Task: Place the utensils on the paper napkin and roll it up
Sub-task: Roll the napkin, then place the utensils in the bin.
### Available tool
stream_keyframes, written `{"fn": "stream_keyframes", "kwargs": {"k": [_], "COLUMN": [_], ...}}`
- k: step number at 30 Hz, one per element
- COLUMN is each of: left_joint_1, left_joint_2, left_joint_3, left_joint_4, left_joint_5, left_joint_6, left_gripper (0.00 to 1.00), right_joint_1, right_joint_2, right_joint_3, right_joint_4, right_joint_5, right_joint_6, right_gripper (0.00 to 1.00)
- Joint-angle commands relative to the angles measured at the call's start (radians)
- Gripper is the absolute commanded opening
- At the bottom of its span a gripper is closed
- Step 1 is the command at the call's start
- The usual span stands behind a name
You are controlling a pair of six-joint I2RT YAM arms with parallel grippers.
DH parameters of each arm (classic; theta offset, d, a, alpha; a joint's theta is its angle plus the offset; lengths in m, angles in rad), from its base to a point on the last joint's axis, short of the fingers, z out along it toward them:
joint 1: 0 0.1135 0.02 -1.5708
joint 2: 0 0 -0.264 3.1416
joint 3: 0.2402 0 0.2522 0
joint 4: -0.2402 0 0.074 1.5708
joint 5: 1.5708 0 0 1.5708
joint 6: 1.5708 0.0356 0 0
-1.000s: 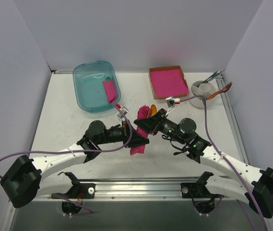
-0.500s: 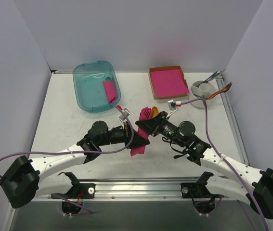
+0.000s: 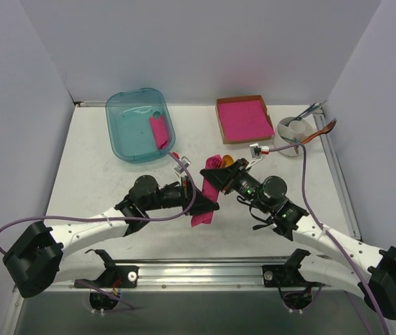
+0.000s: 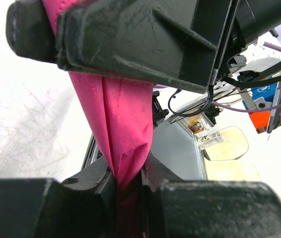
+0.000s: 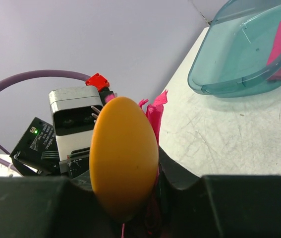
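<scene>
The paper napkin (image 3: pixel 202 209) is a crumpled magenta roll held off the table between both arms. My left gripper (image 3: pixel 209 204) is shut on its lower part; in the left wrist view the pink paper (image 4: pixel 123 124) runs down into the closed jaws of that gripper (image 4: pixel 129 181). My right gripper (image 3: pixel 215 180) is shut on the upper end. The orange spoon's bowl (image 5: pixel 124 156) sticks out of that gripper (image 5: pixel 145 198), with a pink napkin tip (image 5: pixel 155 111) beside it. From above, the spoon (image 3: pixel 227 162) peeks out at the top of the roll. The fork's tines show beside the spoon's bowl.
A teal tub (image 3: pixel 131 136) at the back left holds a pink roll (image 3: pixel 159 131); the right wrist view shows the tub (image 5: pixel 239 59) too. A cardboard box of pink sheets (image 3: pixel 243 118) sits at the back, with a white bowl (image 3: pixel 295 129) holding cutlery to its right.
The right gripper has shifted a little to the right and away with the roll's upper end. The spoon bowl now shows further right. The left gripper followed slightly, still holding.
</scene>
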Motion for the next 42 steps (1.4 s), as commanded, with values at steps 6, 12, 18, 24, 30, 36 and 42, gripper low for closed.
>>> {"fn": "stream_keyframes", "kwargs": {"k": [6,12,18,24,30,36,42], "left_joint_1": [-0.018,-0.016,-0.009,0.033,0.160,0.349,0.558], "left_joint_2": [0.015,0.038,0.064,0.060,0.063,0.106,0.241], "left_joint_3": [-0.017,-0.031,-0.043,-0.035,-0.026,0.058,0.221], "left_joint_4": [0.047,0.069,0.128,0.129,0.122,0.052,0.003], "left_joint_5": [0.065,0.063,0.072,0.104,0.141,0.196,0.259], "left_joint_6": [-0.079,-0.093,-0.112,-0.105,-0.099,-0.059,-0.056], "left_gripper": [0.02,0.02,0.02,0.02,0.02,0.02,0.02], "right_joint_1": [-0.021,-0.026,-0.047,-0.091,-0.151,-0.188,-0.202], "right_joint_2": [-0.061,-0.076,-0.044,-0.036,-0.096,-0.116,-0.059], "right_joint_3": [-0.009,-0.003,0.098,0.149,0.141,0.190,0.230], "right_joint_4": [0.166,0.160,0.055,-0.044,-0.116,-0.258,-0.338], "right_joint_5": [0.124,0.156,0.188,0.211,0.224,0.221,0.172], "right_joint_6": [-0.097,-0.132,-0.183,-0.200,-0.213,-0.244,-0.256], "right_gripper": [0.23,0.43,0.81,0.87,0.89,0.89,0.88]}}
